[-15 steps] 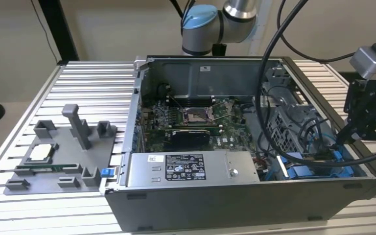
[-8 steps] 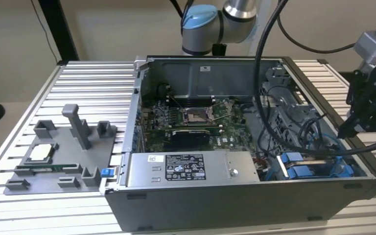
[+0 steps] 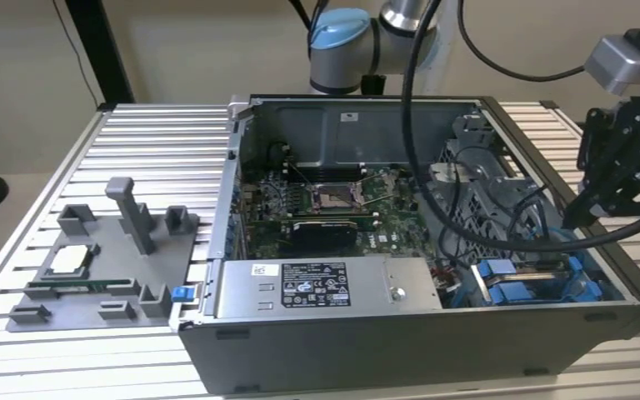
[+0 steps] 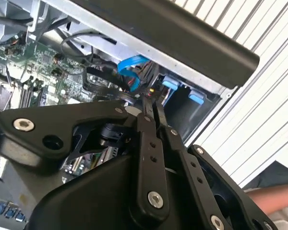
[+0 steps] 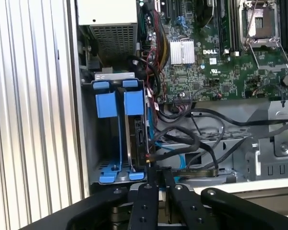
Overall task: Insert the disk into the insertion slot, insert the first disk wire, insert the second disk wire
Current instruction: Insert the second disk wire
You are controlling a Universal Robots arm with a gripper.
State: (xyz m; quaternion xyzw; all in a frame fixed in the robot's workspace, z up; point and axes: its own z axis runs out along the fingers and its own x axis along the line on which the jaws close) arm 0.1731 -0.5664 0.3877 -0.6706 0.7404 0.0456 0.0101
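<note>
- Right now the jaws are pressed together, fingers [image 4: 145,134] side by side with barely a slit between them; a small red-tipped wire end [image 5: 149,157] sits right at the tips, though I cannot tell if it is actually pinched
- Just beyond them lies the insertion slot [image 5: 116,176], its blue rails and clips in the case corner nearest the exterior view's right; the disk [image 5: 135,139] looks to be seated there already, a dark slab on edge between the blue tabs
- Beside the bay, a pale blue flat cable [image 5: 178,151] and thick black leads [image 5: 194,143] loop loosely over the grey metal cage [image 5: 240,158]
- To my eye the disk would be stiff, fairly heavy and easily hurt by knocks; best held by its blue carrier edges; the wires are limp, so the hard plug end is the place to grip
- Farther out, the motherboard [image 3: 332,200] and the power-supply box [image 3: 320,287] fill the computer case [image 3: 409,350]; it all stands on the slatted desk [image 3: 131,142]
</note>
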